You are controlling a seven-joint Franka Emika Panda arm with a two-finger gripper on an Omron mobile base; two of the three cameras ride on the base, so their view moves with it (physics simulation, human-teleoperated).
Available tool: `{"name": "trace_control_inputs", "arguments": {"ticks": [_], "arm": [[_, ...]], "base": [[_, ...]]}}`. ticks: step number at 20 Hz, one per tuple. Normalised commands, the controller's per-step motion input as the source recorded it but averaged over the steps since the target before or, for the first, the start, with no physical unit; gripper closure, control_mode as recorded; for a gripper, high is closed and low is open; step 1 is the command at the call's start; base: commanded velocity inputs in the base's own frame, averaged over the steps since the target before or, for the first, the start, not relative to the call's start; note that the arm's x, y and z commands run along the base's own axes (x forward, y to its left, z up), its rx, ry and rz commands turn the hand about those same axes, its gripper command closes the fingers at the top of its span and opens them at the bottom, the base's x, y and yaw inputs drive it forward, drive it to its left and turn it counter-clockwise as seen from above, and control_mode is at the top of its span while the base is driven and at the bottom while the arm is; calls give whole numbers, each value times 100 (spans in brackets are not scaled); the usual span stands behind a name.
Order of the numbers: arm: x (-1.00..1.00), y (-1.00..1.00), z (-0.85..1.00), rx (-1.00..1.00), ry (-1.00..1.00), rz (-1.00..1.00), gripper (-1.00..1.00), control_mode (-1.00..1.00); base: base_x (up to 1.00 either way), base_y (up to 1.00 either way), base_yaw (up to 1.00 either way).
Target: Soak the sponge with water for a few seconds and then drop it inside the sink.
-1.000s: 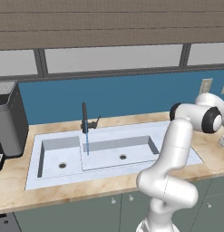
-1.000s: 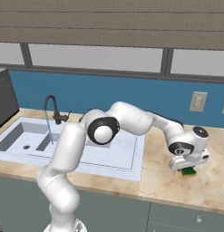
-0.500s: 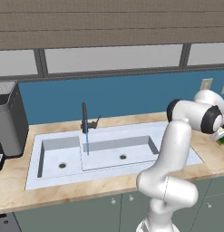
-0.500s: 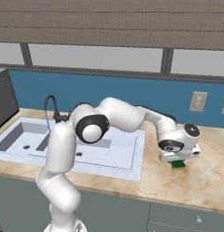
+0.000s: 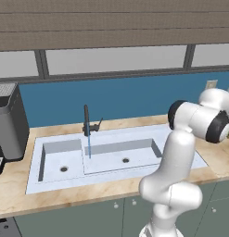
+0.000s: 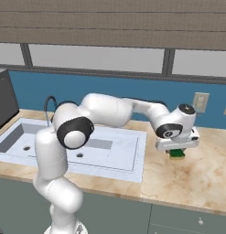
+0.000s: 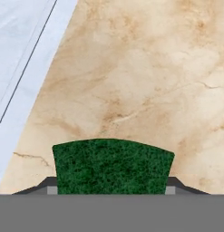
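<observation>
The sponge [image 6: 178, 153] hangs just under the white hand at the right of centre in the right base view, a little clear of the marbled counter [image 6: 196, 176], and the gripper [image 7: 111, 188] is clenched on it: in the hand view the dark green face fills the lower middle of the frame with a dark finger tip [image 7: 46, 185] pressed in at each side. It looks like a light, soft thing that will give under the pinch, so I would judge a hold across its short sides, as it has now, to be the sensible one; the scrubby green top should offer friction, though once wet it will likely grow heavier and slicker, and squeezing harder would only wring the water back out. The sink [image 6: 125, 157] lies left of the hand in the right base view, its pale rim close by, a double basin set flush into the counter. In the left base view the water [image 5: 89, 146] runs as a thin pale-blue line from the black faucet [image 5: 86, 120] at centre left, well apart from the sponge, so I reckon a long carry across the wide basin is still ahead. The room is a kitchen, with a blue backsplash [image 5: 134, 99] under a strip of windows, a dark coffee machine [image 5: 8, 122] at the left edge and grey-green cabinets [image 6: 178, 217] below.
</observation>
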Motion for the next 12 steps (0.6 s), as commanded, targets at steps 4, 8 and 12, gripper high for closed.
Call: {"name": "trace_control_inputs", "arguments": {"ticks": [4,8,12], "arm": [[-35,10,59,0,12,0,100,-100],[-37,18,29,0,3,0,100,-100],[-39,33,2,0,0,0,100,-100]], "base": [[0,0,0],[0,0,0],[0,0,0]]}}
